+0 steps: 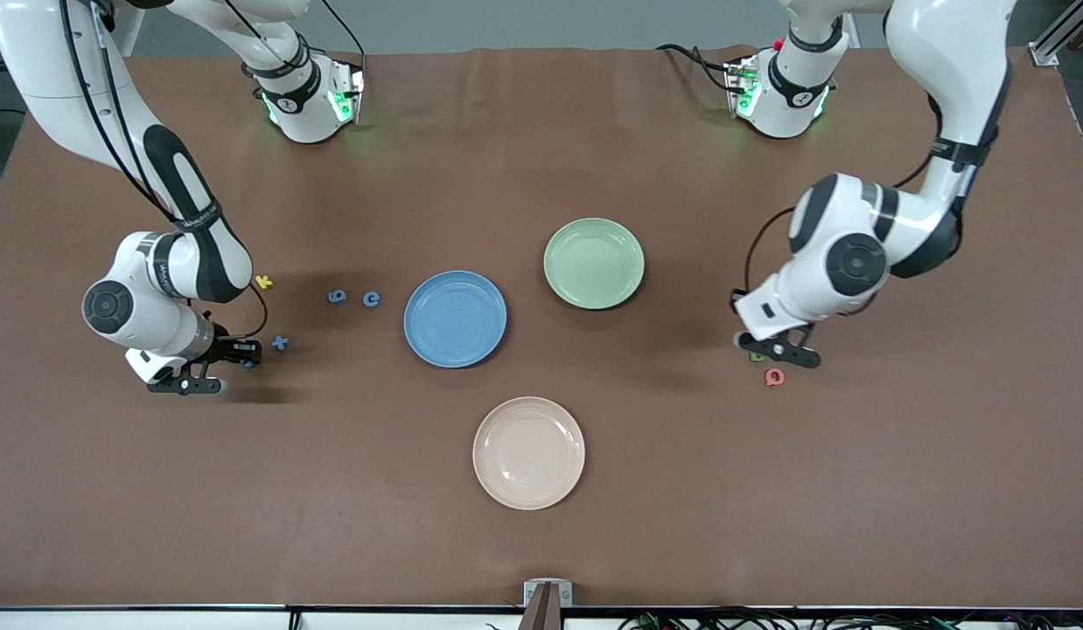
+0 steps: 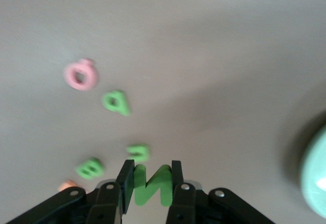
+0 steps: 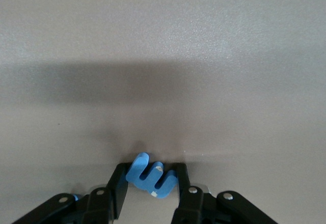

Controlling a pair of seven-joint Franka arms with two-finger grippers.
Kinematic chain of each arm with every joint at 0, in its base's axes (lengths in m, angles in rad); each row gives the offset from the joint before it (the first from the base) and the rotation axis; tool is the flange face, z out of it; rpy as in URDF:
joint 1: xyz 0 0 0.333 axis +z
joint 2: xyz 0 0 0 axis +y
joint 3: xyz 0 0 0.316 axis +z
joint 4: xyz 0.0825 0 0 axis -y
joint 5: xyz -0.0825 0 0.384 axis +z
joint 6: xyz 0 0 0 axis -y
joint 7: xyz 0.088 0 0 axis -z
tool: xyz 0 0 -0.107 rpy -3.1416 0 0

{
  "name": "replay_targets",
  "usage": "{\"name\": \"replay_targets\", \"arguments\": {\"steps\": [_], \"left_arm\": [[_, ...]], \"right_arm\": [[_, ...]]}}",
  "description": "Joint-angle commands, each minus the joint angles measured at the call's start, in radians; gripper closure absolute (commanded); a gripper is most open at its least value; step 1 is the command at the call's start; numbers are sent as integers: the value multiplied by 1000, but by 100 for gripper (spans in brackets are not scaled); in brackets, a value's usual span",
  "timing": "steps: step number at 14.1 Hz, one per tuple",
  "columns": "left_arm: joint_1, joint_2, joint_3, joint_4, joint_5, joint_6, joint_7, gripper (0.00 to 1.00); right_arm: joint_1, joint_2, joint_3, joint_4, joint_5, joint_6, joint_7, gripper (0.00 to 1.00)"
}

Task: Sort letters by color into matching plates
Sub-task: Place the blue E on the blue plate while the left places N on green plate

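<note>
Two claws (image 2: 151,183) (image 3: 152,186), each gripping one letter (image 2: 153,185) (image 3: 152,177).

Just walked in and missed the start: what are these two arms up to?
They are sorting foam letters by colour. The left claw is shut on a green letter near other green letters at its end of the table. The right claw grips a blue letter at its own end. The blue plate and green plate hold nothing yet.

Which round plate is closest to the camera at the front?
The cream plate. It sits lowest in the front view, so it is nearest that camera. The blue plate is farther back, and the green plate is farthest of all.
</note>
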State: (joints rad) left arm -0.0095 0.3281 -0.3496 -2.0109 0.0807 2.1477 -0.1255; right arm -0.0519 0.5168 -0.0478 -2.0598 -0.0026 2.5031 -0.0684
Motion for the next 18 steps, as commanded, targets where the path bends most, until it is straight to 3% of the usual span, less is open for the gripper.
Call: {"name": "replay_targets", "arguments": {"steps": [1,4,8,13,18], "left_arm": [[6,-17,-92,-19,8,-31,-168,82],[3,-3,-201,-19,-4,-20,-418,82],[-70,35,-223,-22,1,33,-621,83],[-141,77,-223,-60,5,142,-836,83],[-181,118,-218,-106,34,241,-977,83]], "right_arm": [[1,-20,11,45,-2,-97,27,99],[46,-93,31,93,0,-263,145,100],[193,-173,83,89,57,-314,434,100],[415,-187,92,89,104,-261,758,100],[538,-140,91,89,101,-139,942,100]]}}
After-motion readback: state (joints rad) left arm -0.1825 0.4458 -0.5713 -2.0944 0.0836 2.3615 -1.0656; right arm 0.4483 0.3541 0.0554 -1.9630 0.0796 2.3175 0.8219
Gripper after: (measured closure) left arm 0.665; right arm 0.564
